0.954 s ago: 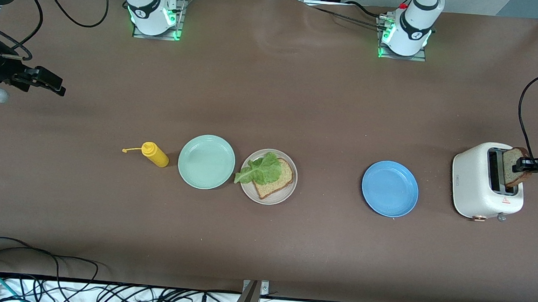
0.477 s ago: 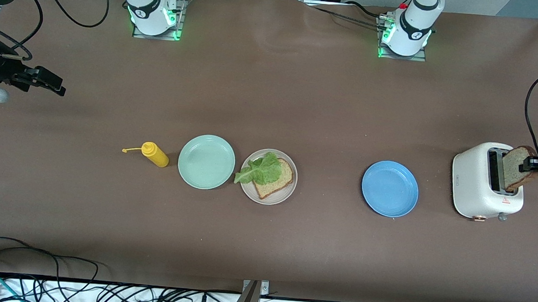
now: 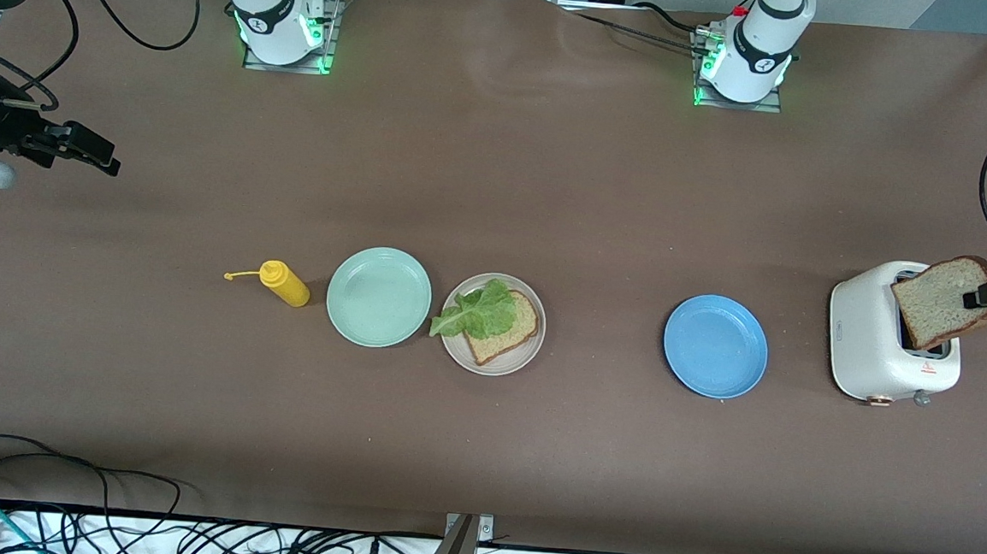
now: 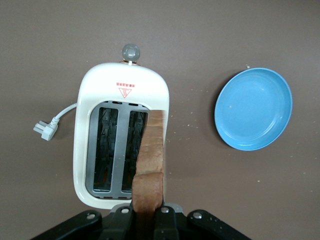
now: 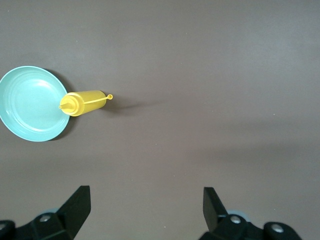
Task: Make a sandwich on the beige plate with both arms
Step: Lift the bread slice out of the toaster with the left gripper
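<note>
The beige plate lies mid-table with one speckled bread slice on it and a green lettuce leaf lying over that slice and the rim. My left gripper is shut on a second bread slice and holds it tilted in the air over the white toaster. In the left wrist view the slice runs edge-on from the gripper over the toaster's slots. My right gripper waits open over bare table at the right arm's end; it holds nothing.
A mint-green plate lies just beside the beige plate on the side toward the right arm's end, with a yellow squeeze bottle beside it. A blue plate lies between the beige plate and the toaster. Cables run along the table's near edge.
The left gripper has lifted the bread slice up out of the toaster slot and the slice now shows its broad face. The right arm has not moved.
</note>
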### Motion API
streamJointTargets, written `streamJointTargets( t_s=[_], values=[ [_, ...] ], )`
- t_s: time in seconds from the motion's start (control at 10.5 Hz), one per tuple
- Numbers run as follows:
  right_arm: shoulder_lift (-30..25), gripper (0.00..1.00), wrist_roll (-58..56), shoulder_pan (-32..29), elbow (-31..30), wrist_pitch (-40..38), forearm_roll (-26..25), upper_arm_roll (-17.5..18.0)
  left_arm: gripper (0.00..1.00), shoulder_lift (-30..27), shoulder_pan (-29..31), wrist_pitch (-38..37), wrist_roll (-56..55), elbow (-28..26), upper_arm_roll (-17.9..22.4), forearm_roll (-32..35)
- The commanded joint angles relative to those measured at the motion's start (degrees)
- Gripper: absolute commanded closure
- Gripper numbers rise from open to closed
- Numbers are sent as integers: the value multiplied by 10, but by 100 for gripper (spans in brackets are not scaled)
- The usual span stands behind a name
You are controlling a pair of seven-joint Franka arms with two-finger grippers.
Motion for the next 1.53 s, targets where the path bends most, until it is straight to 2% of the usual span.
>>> streamJointTargets(
  t_s=[0.0,0.1,0.48,0.86,1.05,1.43],
  values=[
    [-6,0,0,2,-7,-4,9,-4,100,-6,-2,-30,-55,21,0,-76],
    [-6,0,0,2,-7,-4,9,-4,100,-7,-3,-30,-88,17,0,-122],
    [-6,0,0,2,-6,-5,9,-4,100,-1,-24,-30,-159,5,-27,-193],
    [-6,0,0,2,-6,-6,9,-4,100,-5,-92,-14,-187,-20,-29,-249],
    [-6,0,0,2,-5,-6,9,-4,100,-23,-130,49,-192,-77,-29,-291],
    [-5,0,0,2,-5,-6,9,-4,100,-24,-212,133,-295,-115,-29,-378]
  ],
)
